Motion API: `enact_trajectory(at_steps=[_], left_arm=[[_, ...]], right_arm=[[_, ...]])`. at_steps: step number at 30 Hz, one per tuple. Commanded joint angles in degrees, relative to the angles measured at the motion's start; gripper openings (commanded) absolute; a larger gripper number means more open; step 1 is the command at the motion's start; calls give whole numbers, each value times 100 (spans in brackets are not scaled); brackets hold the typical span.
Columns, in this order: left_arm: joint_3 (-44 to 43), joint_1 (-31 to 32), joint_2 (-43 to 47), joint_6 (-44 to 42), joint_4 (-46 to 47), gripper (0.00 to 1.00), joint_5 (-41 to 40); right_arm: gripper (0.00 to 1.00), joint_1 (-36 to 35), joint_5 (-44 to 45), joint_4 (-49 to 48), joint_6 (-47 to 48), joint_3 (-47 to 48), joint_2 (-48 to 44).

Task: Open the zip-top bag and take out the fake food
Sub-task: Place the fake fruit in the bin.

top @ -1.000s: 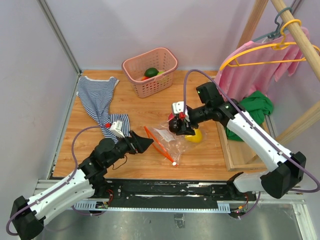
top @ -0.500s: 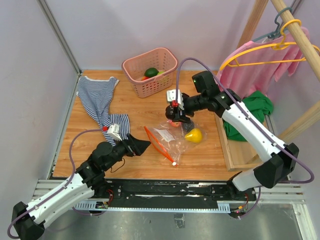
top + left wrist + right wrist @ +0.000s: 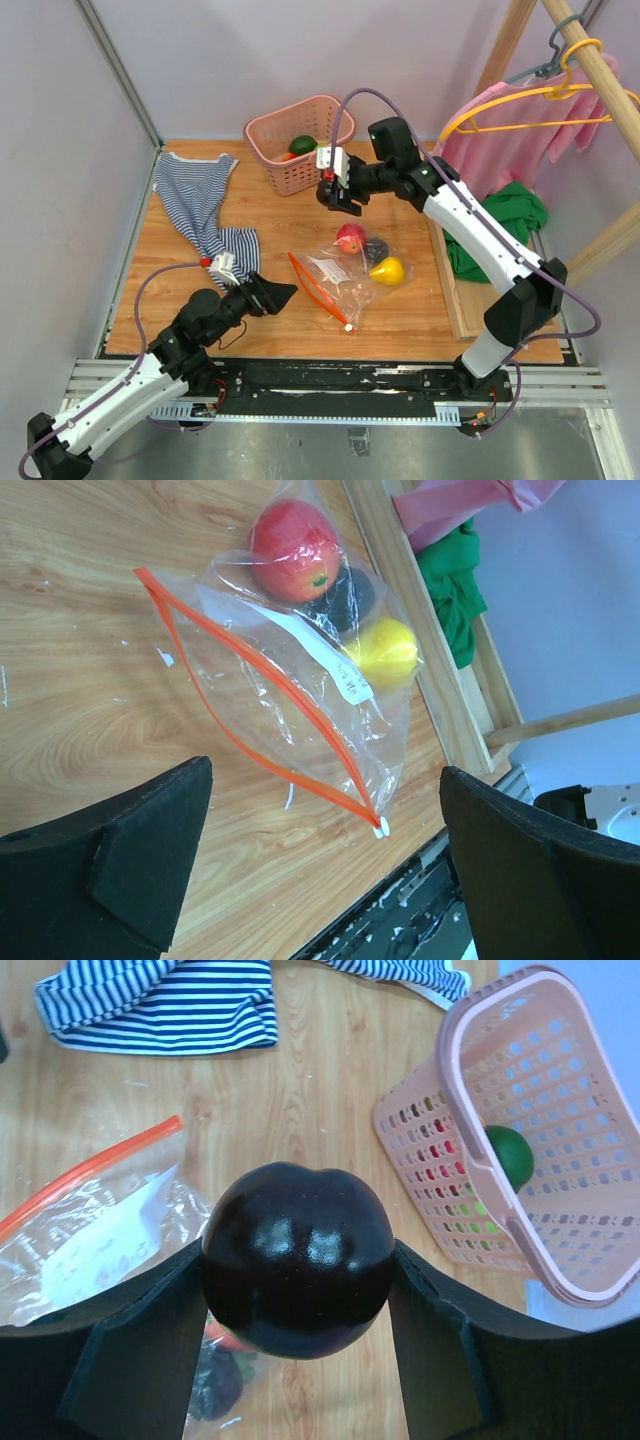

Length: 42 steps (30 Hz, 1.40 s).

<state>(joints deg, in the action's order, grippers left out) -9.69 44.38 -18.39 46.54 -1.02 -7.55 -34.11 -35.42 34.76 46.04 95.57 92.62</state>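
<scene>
The zip-top bag [image 3: 330,282] lies flat on the wooden table, its orange zip strip [image 3: 250,695] parted towards my left gripper. Inside it are fake food pieces: a red apple [image 3: 350,238], a yellow fruit [image 3: 388,270] and a dark piece [image 3: 376,249]. My right gripper [image 3: 338,194] hangs above the table between the bag and the pink basket [image 3: 305,176], shut on a glossy dark purple-black fruit [image 3: 297,1220]. A dark green fruit [image 3: 303,144] sits in the basket. My left gripper [image 3: 280,293] is open and empty, a short way left of the bag's zip edge.
A striped cloth [image 3: 195,200] lies at the back left. A wooden rack [image 3: 452,290] borders the right side, with a green cloth [image 3: 512,215] on it and a pink garment [image 3: 520,135] on a yellow hanger above.
My right gripper has lifted the dark fruit out of the bag and carried it back and left towards the basket. The left arm has drawn back slightly towards the near edge.
</scene>
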Motion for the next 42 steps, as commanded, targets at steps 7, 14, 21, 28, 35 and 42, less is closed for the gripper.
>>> enact_trajectory(at_steps=[7,14,21,28,35,42], left_arm=[[105,18,293,33,-216,99,-210],[104,18,313,-33,-278,99,-266],[73,18,332,-39,-398,99,-317],[34,18,364,-12,-515,99,-366],[7,18,328,18,-532,99,-401],[1,22,306,75,-601,99,-418]], right_arm=[[1,-56,457,-717,-752,1096,925],[1,-36,699,-1061,-1062,1566,1430],[1,115,967,-1596,-1798,1919,1901],[1,400,1100,-2251,-2675,2114,2400],[5,469,2019,-2966,-3562,2273,2848],[8,464,3208,-3408,-4251,2580,3342]])
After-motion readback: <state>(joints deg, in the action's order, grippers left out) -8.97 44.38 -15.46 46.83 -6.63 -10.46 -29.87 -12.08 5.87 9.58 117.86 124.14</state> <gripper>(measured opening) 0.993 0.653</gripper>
